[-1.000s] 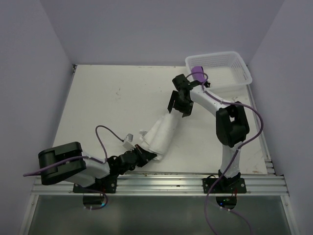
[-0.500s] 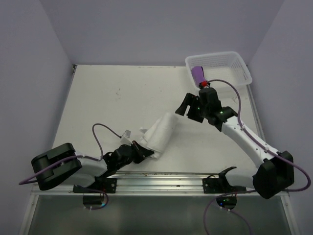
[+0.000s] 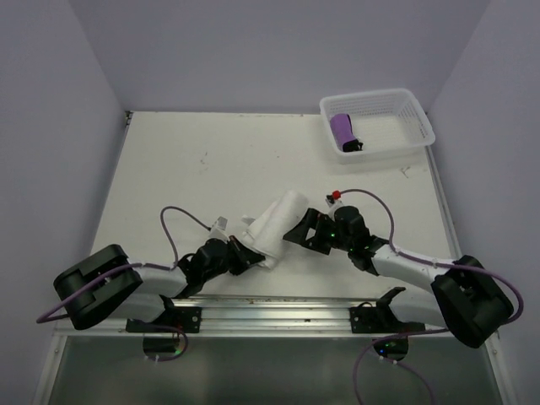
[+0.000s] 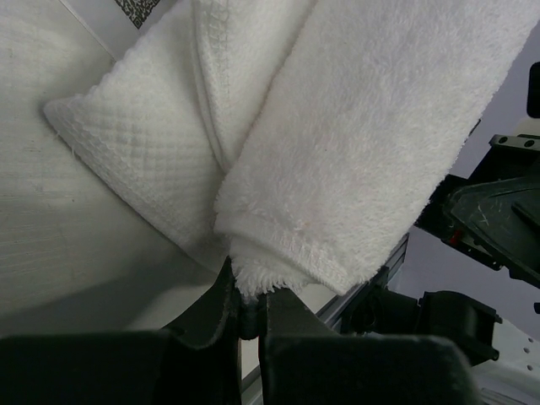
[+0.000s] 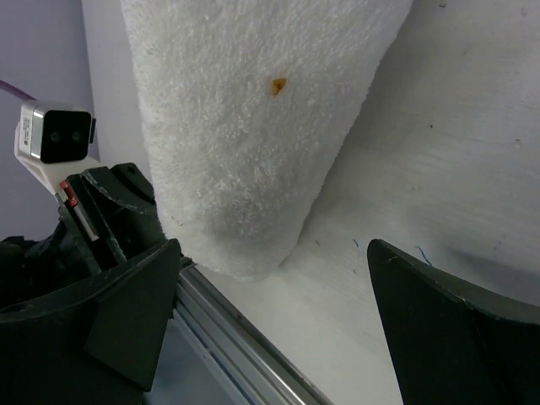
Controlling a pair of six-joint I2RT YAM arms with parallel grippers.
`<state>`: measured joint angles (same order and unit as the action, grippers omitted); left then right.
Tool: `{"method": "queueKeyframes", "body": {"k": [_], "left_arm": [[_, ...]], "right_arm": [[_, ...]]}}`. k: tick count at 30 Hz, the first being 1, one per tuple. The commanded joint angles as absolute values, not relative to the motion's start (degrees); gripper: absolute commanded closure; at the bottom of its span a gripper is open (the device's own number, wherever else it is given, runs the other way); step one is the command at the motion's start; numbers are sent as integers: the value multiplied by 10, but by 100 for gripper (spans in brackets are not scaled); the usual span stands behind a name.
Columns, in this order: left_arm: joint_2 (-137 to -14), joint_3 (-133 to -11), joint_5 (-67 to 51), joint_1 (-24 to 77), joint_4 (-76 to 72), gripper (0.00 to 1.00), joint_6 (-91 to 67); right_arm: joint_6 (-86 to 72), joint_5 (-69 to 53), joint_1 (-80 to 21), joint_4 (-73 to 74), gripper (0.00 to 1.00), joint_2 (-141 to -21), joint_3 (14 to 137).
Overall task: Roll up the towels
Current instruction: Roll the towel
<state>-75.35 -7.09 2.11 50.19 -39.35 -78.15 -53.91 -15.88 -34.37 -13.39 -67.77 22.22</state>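
— Near the front edge of the table [image 3: 194,169], what is found?
— White towel [image 3: 278,219], rolled into a thick bundle, lying aslant between the two arms. One loose waffle-weave flap shows beside the roll in the left wrist view.
— Left gripper [image 4: 246,314]?
— Jaws nearly closed, pinching the hem at the roll's near end.
— Right gripper [image 3: 300,233]?
— Jaws spread wide, just beside the roll's right flank, gripping nothing.
— Second item?
— Purple towel [image 3: 341,128], rolled, lying in the white basket [image 3: 419,118] at the far right corner, well apart from both grippers.
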Motion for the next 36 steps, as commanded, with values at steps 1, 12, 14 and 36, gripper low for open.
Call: {"method": "queueKeyframes", "body": {"k": [1, 12, 14, 36], "left_arm": [[-768, -83, 7, 495, -333, 100, -758], [-755, -94, -27, 493, -342, 100, -776], [-758, -96, -29, 493, -348, 100, -778], [-822, -84, -99, 493, -489, 87, -782]], "right_arm": [[-575, -179, -352, -308, 4, -722, 200], [-594, -172, -356, -439, 3, -861, 236], [-604, -170, -356, -461, 3, -892, 249], [-583, -96, -363, -317, 75, -924, 373]]}}
